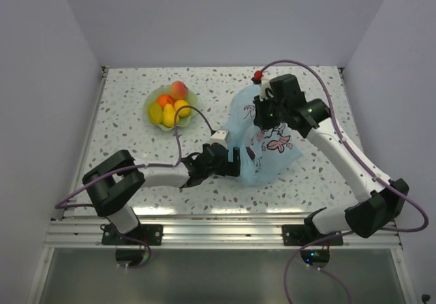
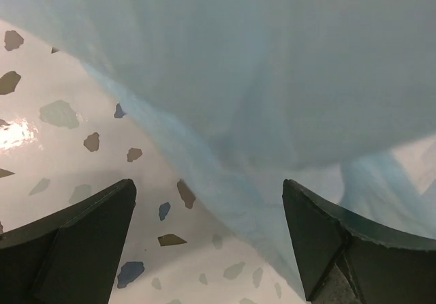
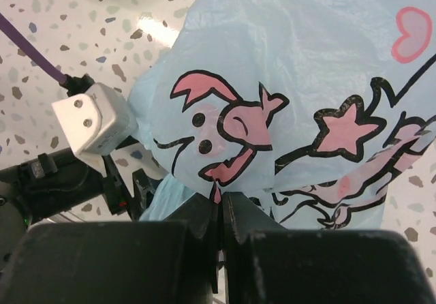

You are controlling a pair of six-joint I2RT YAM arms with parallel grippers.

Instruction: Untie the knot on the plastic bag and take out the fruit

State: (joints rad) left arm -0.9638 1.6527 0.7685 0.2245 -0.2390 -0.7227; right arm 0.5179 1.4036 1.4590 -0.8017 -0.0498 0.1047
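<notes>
Two arms meet at the plastic bag, which stands bunched up right of the middle of the speckled worktop, its pink-and-black cartoon print facing the near right. The right tool hangs over the bag's far upper part. In the right wrist view its dark fingers are pressed together, and the light-blue film runs straight into the seam between them, so the right tool is closed with a pinch of the plastic bag in it; the print spreads just beyond the tips. The left tool lies low at the bag's near left edge. In its wrist view the left tool has its two fingers wide apart and grips nothing, with the bag's pale film draped across the gap ahead and touching the worktop between them. A white camera block on the left wrist sits just beside the bag. Five pieces of fruit, yellow, orange and peach-pink, lie in a pale green wavy-rimmed bowl on the far left of the worktop, well apart from the bag.
</notes>
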